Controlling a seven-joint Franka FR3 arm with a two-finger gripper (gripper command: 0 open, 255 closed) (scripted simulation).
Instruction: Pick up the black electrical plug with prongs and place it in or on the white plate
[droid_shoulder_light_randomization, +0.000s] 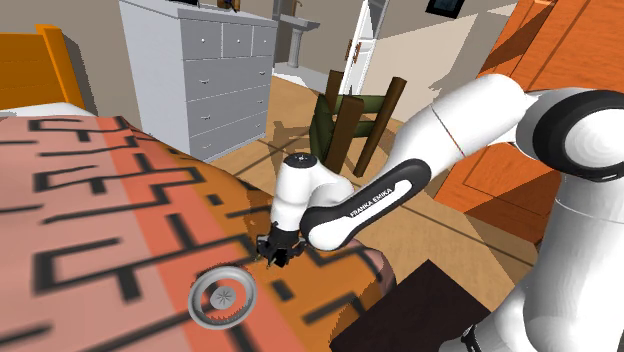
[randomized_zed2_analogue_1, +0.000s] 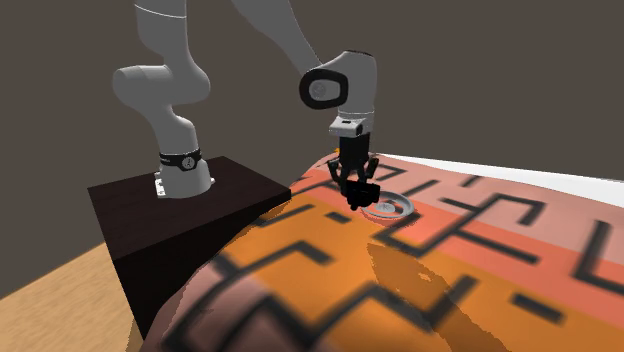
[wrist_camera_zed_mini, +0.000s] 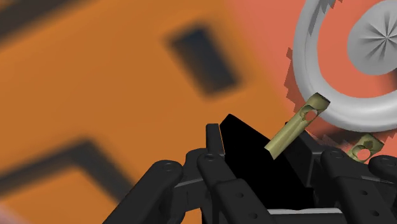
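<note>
Claw (wrist_camera_zed_mini: 267, 167) pinches the black plastic plug with two brass prongs (wrist_camera_zed_mini: 245, 149) clear of the orange patterned bed (droid_shoulder_light_randomization: 100, 200). The prongs point out at the round grey-white ridged plate (wrist_camera_zed_mini: 318, 63) just ahead, probably lining up for the drop.

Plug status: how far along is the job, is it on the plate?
Grasp done: the hand clasps the black plug, prongs pointing toward the plate. In hand: the transfer; the plug is beside the plate's rim, not over it. Left: move over the plate, release.

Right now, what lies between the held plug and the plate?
Nothing stands there: only a short bare stretch of orange patterned cover separates plug and plate, seen in the shoulder view.
</note>
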